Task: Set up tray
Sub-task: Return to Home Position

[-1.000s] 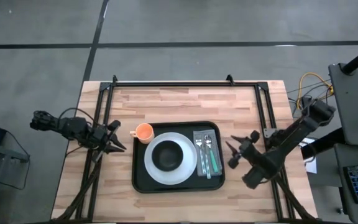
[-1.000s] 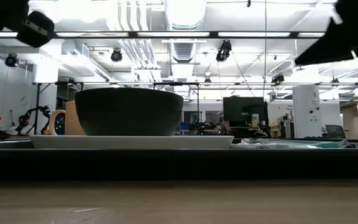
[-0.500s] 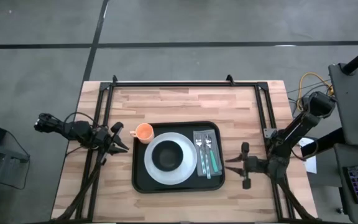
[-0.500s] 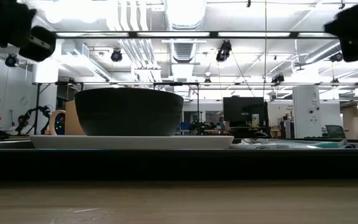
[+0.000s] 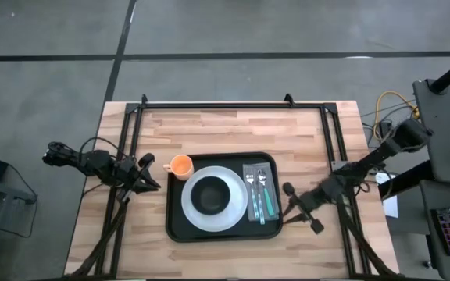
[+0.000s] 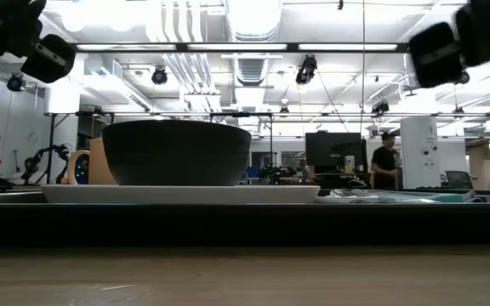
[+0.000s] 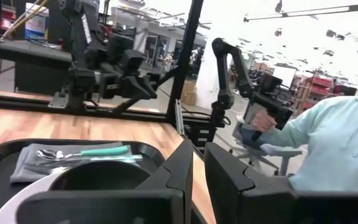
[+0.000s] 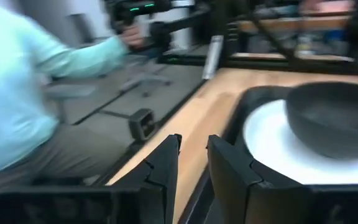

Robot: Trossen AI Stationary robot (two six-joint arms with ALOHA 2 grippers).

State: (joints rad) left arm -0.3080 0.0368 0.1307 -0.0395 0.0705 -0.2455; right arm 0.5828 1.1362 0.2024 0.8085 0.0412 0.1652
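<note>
The black tray point(image 5: 223, 234) lies mid-table. On it a white plate point(image 5: 196, 215) carries a dark bowl point(image 5: 211, 197). An orange cup point(image 5: 180, 165) stands in its far left corner. A grey napkin point(image 5: 250, 173) at its right end bears a fork and a teal-handled spoon point(image 5: 267, 201). My left gripper point(image 5: 148, 173) hovers left of the tray, shut and pointing level at it point(image 7: 198, 165). My right gripper point(image 5: 287, 199) hangs just right of the tray's right edge, pointing level at it, its fingers narrowly open with nothing between them point(image 8: 193, 165).
Black frame rails point(image 5: 233, 104) run along the table's far, left and right sides. Bare wood point(image 5: 233, 129) lies beyond the tray and in front of it. A person in a light blue top point(image 7: 337, 149) sits off the table's near side, holding a handle.
My right gripper has swung round from slanting toward the far edge, now points level at the tray, and has moved toward the table's near side. My left gripper has sunk a little. Everything on the tray stays where it was.
</note>
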